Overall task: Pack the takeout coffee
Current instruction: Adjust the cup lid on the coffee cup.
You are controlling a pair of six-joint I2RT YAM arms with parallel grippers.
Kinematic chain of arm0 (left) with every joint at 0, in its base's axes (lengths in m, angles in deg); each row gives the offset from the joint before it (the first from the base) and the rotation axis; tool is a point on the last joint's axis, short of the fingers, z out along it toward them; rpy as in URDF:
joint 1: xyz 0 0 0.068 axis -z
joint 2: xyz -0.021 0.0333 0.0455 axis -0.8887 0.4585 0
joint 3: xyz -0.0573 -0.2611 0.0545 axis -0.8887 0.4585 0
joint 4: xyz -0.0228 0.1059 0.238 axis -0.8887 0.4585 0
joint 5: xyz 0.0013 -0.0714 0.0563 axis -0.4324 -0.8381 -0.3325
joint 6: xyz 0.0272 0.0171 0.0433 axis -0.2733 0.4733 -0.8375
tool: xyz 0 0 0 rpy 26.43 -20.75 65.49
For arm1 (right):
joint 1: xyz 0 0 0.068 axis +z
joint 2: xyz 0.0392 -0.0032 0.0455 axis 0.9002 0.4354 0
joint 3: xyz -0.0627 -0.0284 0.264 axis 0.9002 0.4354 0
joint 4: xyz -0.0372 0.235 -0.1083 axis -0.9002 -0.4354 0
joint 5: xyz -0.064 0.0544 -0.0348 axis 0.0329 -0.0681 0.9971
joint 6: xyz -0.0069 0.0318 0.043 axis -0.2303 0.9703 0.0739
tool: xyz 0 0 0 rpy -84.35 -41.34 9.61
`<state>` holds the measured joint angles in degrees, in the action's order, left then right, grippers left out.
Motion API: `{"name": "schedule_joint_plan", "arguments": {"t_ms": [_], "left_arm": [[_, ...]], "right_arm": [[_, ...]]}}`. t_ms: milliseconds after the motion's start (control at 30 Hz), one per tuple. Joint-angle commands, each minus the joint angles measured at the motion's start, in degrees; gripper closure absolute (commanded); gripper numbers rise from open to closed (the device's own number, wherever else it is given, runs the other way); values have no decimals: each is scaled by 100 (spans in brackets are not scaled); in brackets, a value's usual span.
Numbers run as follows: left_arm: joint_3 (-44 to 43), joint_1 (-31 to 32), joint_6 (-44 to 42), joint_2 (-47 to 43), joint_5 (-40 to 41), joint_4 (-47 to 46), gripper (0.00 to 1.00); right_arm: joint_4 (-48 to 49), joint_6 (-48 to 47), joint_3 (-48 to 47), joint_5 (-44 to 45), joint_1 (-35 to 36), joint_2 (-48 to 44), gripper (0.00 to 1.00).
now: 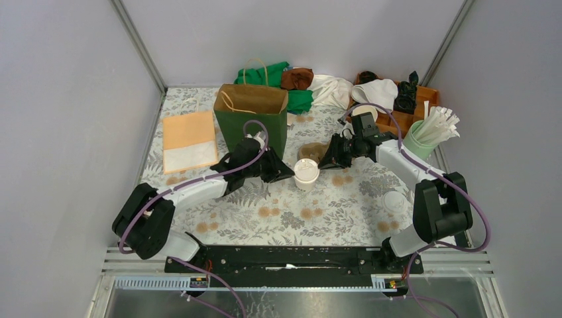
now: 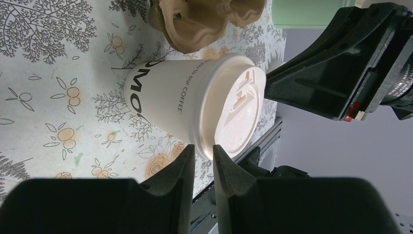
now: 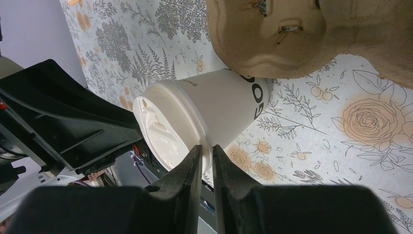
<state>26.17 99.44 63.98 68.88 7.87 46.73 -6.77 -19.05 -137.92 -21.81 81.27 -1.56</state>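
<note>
The floral-print tablecloth [image 1: 278, 215] is covering the table. A loose white lid [image 1: 393, 201] is sitting on it at about four o'clock from the takeout coffee, close to the right arm's elbow.

The takeout coffee [image 1: 306, 173] is standing upright near the middle of the cloth. It is wearing its round cap [image 2: 238, 112], and black lettering is running along its side.

The left gripper [image 2: 203, 152] is hanging at the cup's nine o'clock. Its fingers [image 2: 180, 170] are standing narrowly apart, with the tips straddling the cap's rim. Whether they are pressing on that rim or only bracketing it, I cannot tell.

The right gripper [image 3: 204, 152] is hanging at the cup's two o'clock in the same way. Its own pair is standing narrowly apart, a thin gap showing around the rim on the opposite side. I cannot tell whether it is gripping either.

Just past the cup, at one o'clock, a brown moulded-pulp cup carrier [image 3: 272, 34] is lying on the cloth beside the cup's base. Contact between the two is not clear.

Farther back, a green paper bag [image 1: 252, 112] is standing open at eleven o'clock, behind the left gripper. A flat orange-and-white paper bag [image 1: 189, 140] is lying at ten o'clock near the left wall.

At two o'clock a mint-green cup of white straws [image 1: 424, 136] is standing by the right wall. A wooden tray [image 1: 427, 98] is sitting beyond it in the far corner.

Along the far edge at twelve o'clock, green, brown and white cloths [image 1: 331, 89] are lying crumpled together.
</note>
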Motion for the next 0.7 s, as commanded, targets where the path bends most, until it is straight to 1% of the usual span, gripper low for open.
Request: {"name": "schedule_joint_plan", "arguments": {"t_ms": [0,133,433,667], "left_arm": [[-48,-43,20,82,-106,-305,77],[-37,-60,29,149,-106,-314,81],[-76,-78,1,315,-176,-354,80],[-89,-78,-148,422,-146,-170,83]], "right_arm": [[55,-80,55,-116,-20,91,80],[64,-84,76,-124,-31,89,81],[86,-77,193,-167,-21,87,81],[17,-105,343,-87,-25,96,83]]}}
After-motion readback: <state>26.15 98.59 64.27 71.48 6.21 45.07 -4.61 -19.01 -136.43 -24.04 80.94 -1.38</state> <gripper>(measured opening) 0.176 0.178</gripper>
